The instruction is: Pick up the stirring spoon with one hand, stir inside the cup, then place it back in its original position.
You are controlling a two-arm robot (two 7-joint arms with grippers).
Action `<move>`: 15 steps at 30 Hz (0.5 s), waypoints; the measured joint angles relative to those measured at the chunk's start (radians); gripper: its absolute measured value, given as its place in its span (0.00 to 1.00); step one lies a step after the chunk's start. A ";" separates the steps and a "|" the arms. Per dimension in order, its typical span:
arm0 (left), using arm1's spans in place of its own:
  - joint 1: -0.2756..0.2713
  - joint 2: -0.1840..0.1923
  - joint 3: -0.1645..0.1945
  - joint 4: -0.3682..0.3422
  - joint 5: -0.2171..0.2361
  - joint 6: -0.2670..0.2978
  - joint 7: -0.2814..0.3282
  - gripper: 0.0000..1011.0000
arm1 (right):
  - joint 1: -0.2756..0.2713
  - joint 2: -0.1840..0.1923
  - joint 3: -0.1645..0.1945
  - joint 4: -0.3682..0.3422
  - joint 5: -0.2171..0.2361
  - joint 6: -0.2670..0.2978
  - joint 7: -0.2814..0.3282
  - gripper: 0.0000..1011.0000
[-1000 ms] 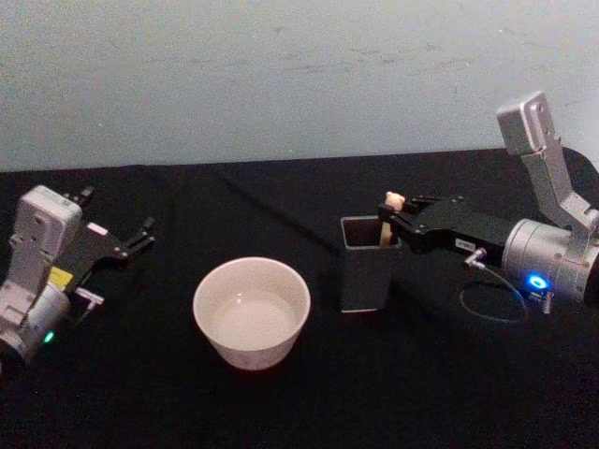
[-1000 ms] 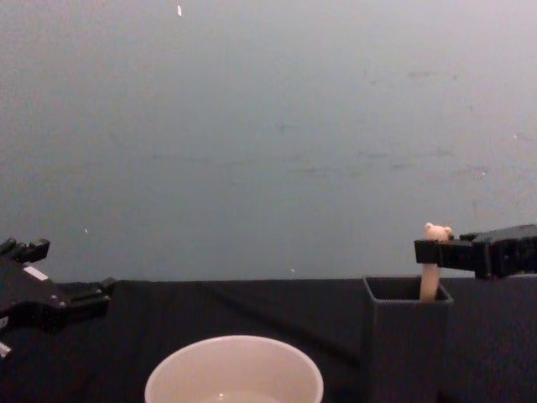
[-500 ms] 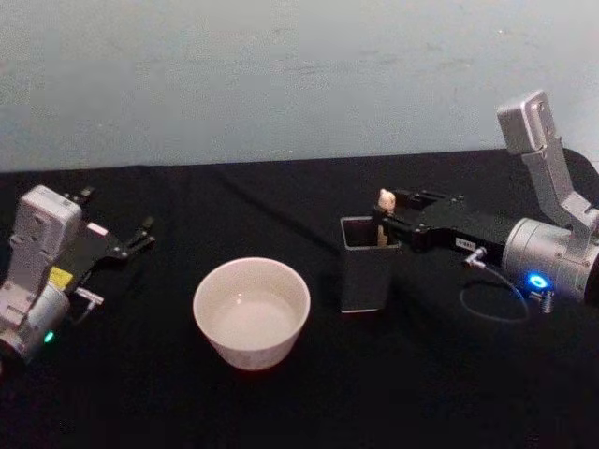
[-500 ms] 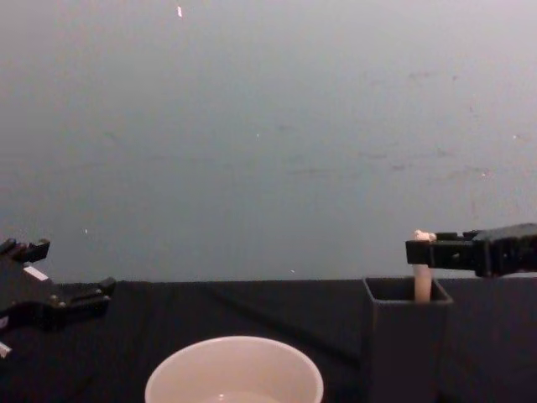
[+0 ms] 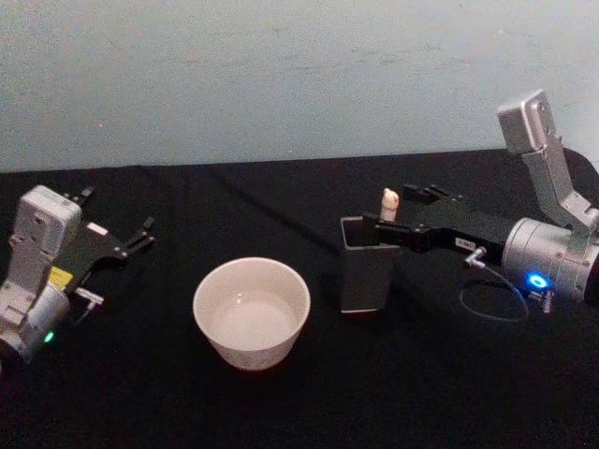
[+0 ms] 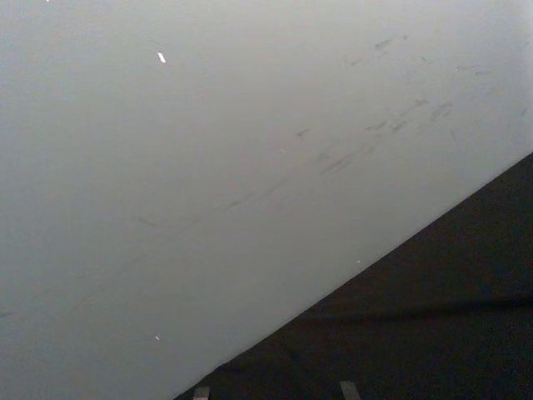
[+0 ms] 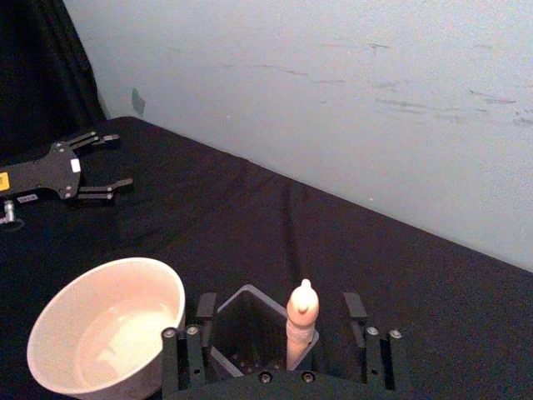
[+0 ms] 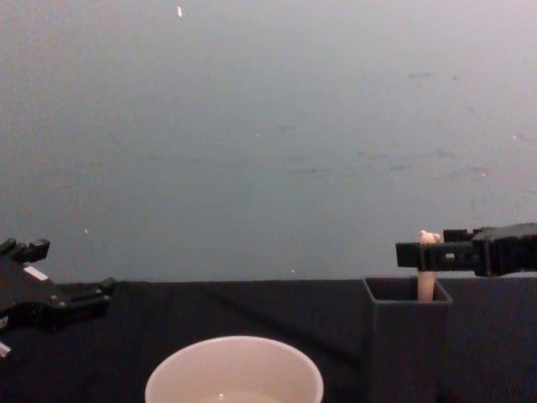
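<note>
The stirring spoon (image 7: 301, 323) stands in the dark grey square holder (image 5: 367, 273), its cream handle and bear head (image 5: 390, 198) sticking up above the rim. My right gripper (image 7: 280, 302) reaches in over the holder's top, open. Its fingers (image 7: 206, 307) stand wide on either side of the handle and do not touch it. In the chest view the right gripper (image 8: 408, 254) sits level with the spoon (image 8: 427, 284) just above the holder (image 8: 407, 340). The cream cup (image 5: 251, 311) stands left of the holder. My left gripper (image 5: 140, 237) rests open at the far left.
Everything sits on a black cloth-covered table (image 5: 299, 402) against a pale wall (image 5: 281, 75). The cup (image 7: 104, 333) holds some clear liquid. A hand's width of bare cloth separates the cup (image 8: 234, 369) from the holder (image 7: 241, 329).
My right gripper has opened over the holder, so its fingers now flank the handle. The spoon stands more upright than before. The left arm has not moved.
</note>
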 joint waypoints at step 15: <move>0.000 0.000 0.000 0.000 0.000 0.000 0.000 0.99 | -0.085 -0.109 0.094 -0.045 -0.117 -0.238 -0.215 0.99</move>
